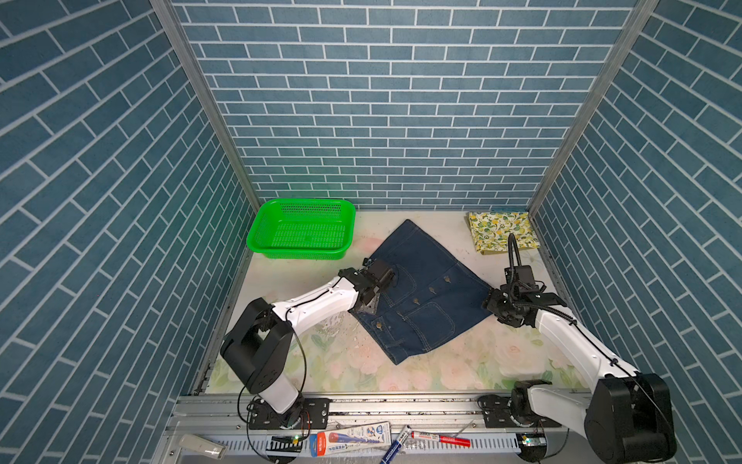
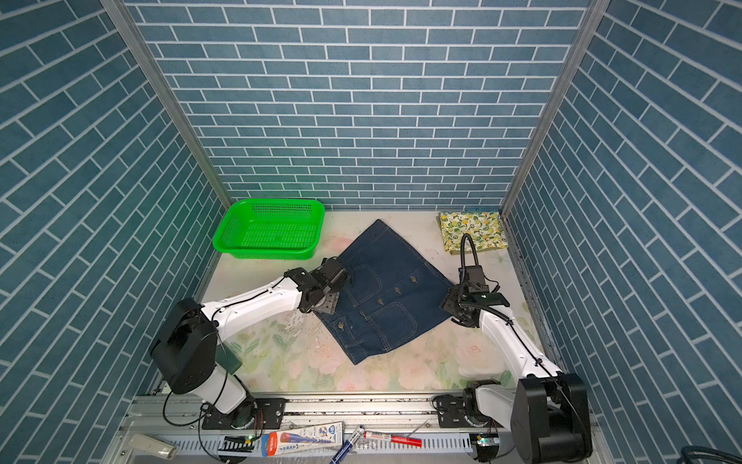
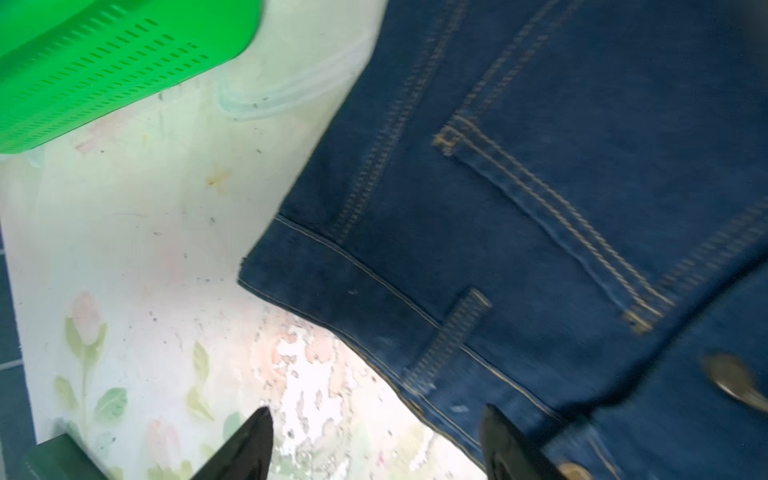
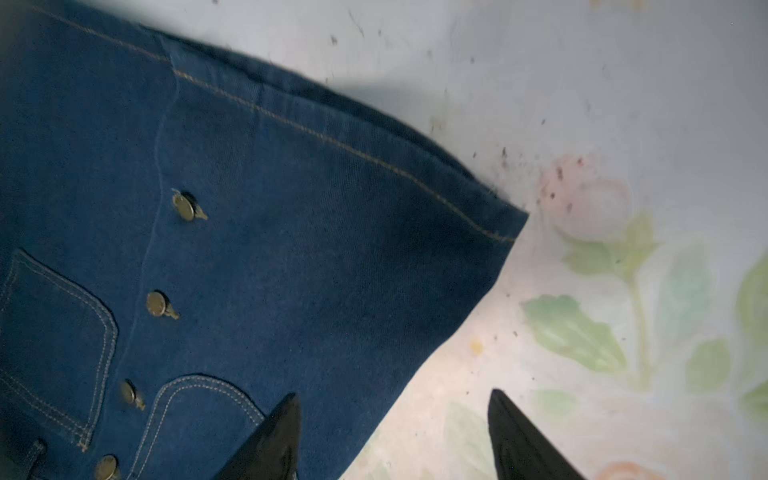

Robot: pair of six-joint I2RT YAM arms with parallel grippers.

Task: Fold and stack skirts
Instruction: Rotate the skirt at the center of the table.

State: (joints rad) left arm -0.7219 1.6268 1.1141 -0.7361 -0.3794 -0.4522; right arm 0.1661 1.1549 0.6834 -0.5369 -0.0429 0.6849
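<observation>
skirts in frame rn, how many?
2 for certain: the denim skirt is spread flat in the middle, and the lemon-print skirt is folded in the far right corner. A khaki edge peeks from beneath it, possibly a hidden third.

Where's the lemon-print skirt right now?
In both top views the lemon-print skirt lies folded in the far right corner of the table, by the back wall, apart from the denim skirt spread at mid-table.

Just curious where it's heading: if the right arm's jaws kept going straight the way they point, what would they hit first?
Probably the denim skirt: its hem corner lies ahead of the open jaws, though depth is unclear.
</observation>
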